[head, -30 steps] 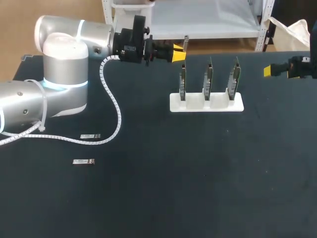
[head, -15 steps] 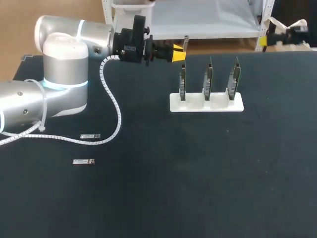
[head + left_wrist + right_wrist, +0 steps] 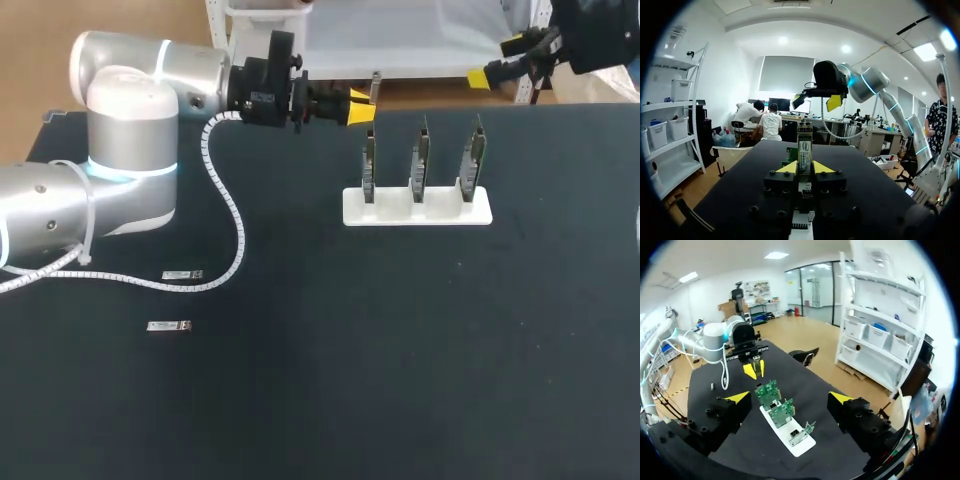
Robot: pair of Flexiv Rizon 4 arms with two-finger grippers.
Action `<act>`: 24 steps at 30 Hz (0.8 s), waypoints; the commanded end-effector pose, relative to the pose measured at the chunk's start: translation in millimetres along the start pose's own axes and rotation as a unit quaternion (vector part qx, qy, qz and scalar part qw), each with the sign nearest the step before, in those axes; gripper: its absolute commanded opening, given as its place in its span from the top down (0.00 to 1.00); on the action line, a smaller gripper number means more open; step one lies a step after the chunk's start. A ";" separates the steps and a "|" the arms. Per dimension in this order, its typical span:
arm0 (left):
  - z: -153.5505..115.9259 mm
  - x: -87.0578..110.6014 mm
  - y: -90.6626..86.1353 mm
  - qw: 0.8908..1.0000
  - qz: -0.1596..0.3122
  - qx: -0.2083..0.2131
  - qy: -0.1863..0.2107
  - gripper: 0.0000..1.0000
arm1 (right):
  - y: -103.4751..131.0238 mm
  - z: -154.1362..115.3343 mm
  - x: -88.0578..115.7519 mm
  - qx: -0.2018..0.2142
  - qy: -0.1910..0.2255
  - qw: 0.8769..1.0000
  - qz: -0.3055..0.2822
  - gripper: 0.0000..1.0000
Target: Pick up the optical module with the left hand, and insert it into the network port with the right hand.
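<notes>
L gripper (image 3: pixel 803 167) pinches the optical module (image 3: pixel 805 147) upright, prob. to present it for handover. R gripper (image 3: pixel 495 60), fingers spread wide, hangs beyond the port boards (image 3: pixel 420 160), apparently ready to receive it.

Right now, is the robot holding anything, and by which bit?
The left end effector grips the optical module by its lower end; the rest sticks up. The right end effector is open, holding nothing.

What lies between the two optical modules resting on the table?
In the head view, a white coiled cable crosses between the farther module and the nearer module; the rest is bare table.
</notes>
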State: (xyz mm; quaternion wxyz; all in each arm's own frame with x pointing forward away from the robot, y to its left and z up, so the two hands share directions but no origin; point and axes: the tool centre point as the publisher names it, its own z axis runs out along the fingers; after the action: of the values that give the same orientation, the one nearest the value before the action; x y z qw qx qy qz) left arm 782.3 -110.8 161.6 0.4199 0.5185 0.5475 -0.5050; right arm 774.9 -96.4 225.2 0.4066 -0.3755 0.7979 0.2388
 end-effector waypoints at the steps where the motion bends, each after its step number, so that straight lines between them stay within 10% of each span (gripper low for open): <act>1: 0.3 0.6 -1.0 1.000 0.000 -0.002 -0.001 1.00 | -3.8 0.7 2.5 -0.145 -0.006 0.989 -0.001 0.00; 12: 0.3 0.6 -1.0 1.000 0.000 -0.002 -0.001 1.00 | 2.8 6.4 -5.7 -0.171 -0.014 0.985 -0.020 0.00; 24: 0.3 0.6 -1.0 1.000 0.000 -0.002 -0.001 1.00 | 42.7 37.3 -35.3 -0.344 0.016 0.925 -0.160 0.00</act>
State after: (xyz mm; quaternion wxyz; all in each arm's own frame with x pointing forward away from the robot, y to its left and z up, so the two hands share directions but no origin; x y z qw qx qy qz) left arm 782.3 -110.8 161.6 0.4199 0.5185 0.5475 -0.5050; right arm 761.4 -36.6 237.3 0.3770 -0.5305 0.6830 0.3316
